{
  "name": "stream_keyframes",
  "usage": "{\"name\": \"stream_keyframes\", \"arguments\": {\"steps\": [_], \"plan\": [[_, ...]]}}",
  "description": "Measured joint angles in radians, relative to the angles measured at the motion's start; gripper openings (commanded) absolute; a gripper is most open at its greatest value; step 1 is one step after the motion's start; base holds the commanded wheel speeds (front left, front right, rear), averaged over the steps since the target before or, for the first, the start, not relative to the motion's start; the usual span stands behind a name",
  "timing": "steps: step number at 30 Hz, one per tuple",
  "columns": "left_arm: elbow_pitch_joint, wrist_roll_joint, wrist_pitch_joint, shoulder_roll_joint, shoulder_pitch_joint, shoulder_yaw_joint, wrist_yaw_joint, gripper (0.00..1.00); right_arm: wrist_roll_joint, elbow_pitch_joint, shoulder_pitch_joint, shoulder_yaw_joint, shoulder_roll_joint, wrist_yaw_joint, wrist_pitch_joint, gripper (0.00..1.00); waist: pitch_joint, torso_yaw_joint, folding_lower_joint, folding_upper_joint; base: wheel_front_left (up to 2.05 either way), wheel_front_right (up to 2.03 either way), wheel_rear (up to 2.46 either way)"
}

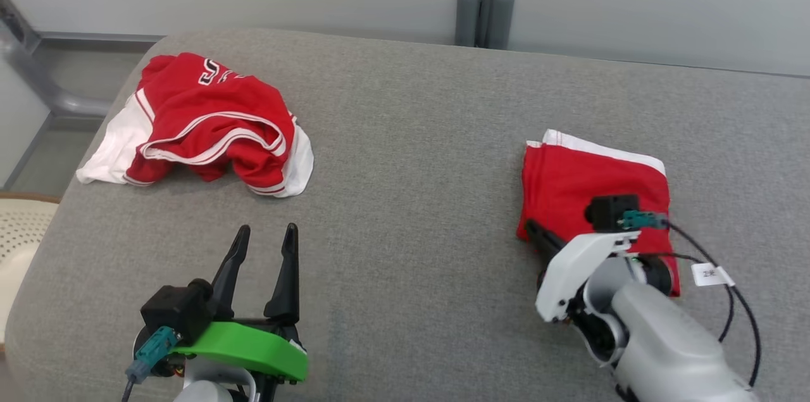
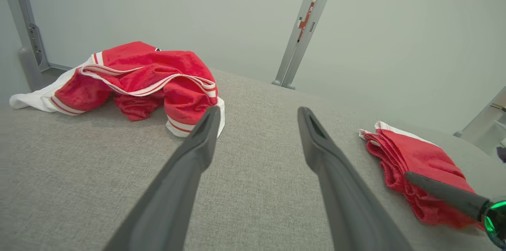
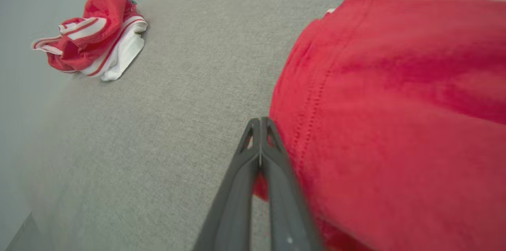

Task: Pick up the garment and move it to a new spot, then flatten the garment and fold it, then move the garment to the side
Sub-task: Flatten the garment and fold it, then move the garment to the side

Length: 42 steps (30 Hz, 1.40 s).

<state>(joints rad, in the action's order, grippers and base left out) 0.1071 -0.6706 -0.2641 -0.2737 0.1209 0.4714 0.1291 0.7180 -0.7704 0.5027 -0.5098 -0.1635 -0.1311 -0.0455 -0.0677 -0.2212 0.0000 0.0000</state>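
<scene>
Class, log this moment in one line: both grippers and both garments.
left gripper: jaws open | right gripper: jaws shut at folded garment edge | crumpled garment: far left, untouched

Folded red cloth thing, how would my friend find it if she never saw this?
Start at the big grey fabric-covered table. On its right side, next to the shut right gripper, lies the folded red cloth garment with a white band. It is a neat flat square; the other red and white garment, on the left, is a crumpled heap.
</scene>
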Motion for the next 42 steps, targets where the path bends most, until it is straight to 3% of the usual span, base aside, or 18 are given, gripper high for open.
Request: {"name": "stream_keyframes", "arguments": {"steps": [7, 13, 15, 17, 18, 19, 20, 26, 31, 35, 42], "plan": [[0.005, 0.0, 0.0, 0.0, 0.002, -0.01, -0.004, 1.0, 0.022, 0.023, 0.012, -0.127, 0.044, 0.0, -0.054, 0.0, -0.015, -0.037, 0.0, 0.0, 0.0, 0.0, 0.0], [-0.007, 0.004, 0.0, -0.007, 0.0, -0.021, 0.003, 1.0, 0.04, 0.137, 0.016, -0.126, -0.029, 0.0, -0.16, 0.0, -0.014, 0.0, 0.0, 0.0, 0.0, 0.0, 0.0], [-0.013, 0.005, 0.0, -0.01, -0.005, -0.025, 0.005, 1.0, 0.045, 0.186, 0.014, -0.106, -0.062, 0.0, -0.176, 0.24, -0.01, 0.018, 0.0, 0.0, 0.0, 0.0, 0.0], [-0.019, 0.005, 0.0, -0.015, -0.009, -0.031, 0.007, 1.0, 0.044, 0.241, 0.007, -0.072, -0.096, 0.0, -0.19, 0.35, -0.006, 0.04, 0.0, 0.0, 0.0, 0.0, 0.0], [-0.022, 0.005, 0.0, -0.017, -0.011, -0.034, 0.011, 1.0, 0.04, 0.263, 0.001, -0.056, -0.111, 0.0, -0.194, 0.47, -0.004, 0.05, 0.0, 0.0, 0.0, 0.0, 0.0], [-0.026, 0.005, 0.0, -0.02, -0.015, -0.038, 0.012, 1.0, 0.033, 0.287, -0.011, -0.036, -0.129, 0.0, -0.196, 0.85, -0.002, 0.063, 0.0, 0.0, 0.0, 0.0, 0.0], [-0.029, 0.005, 0.0, -0.022, -0.019, -0.042, 0.014, 1.0, 0.027, 0.31, -0.023, -0.015, -0.142, 0.0, -0.199, 1.0, 0.001, 0.076, 0.0, 0.0, 0.0, 0.0, 0.0], [-0.045, 0.006, 0.0, -0.039, -0.029, -0.058, 0.025, 1.0, -0.047, 0.429, -0.084, 0.117, -0.198, 0.0, -0.189, 1.0, 0.014, 0.154, 0.0, 0.0, 0.0, 0.0, 0.0], [-0.064, 0.008, 0.0, -0.055, -0.032, -0.077, 0.036, 1.0, -0.103, 0.518, -0.184, 0.258, -0.202, 0.0, -0.164, 1.0, 0.024, 0.217, 0.0, 0.0, 0.0, 0.0, 0.0], [-0.079, 0.063, 0.0, -0.089, -0.034, -0.076, 0.048, 1.0, -0.173, 0.576, -0.283, 0.353, -0.188, 0.0, -0.157, 1.0, 0.032, 0.256, 0.0, 0.0, 0.0, 0.0, 0.0], [-0.102, 0.132, 0.0, -0.096, -0.06, -0.108, 0.066, 1.0, -0.254, 0.675, -0.432, 0.462, -0.105, 0.0, -0.158, 1.0, 0.044, 0.293, 0.0, 0.0, 0.0, 0.0, 0.0]]}}
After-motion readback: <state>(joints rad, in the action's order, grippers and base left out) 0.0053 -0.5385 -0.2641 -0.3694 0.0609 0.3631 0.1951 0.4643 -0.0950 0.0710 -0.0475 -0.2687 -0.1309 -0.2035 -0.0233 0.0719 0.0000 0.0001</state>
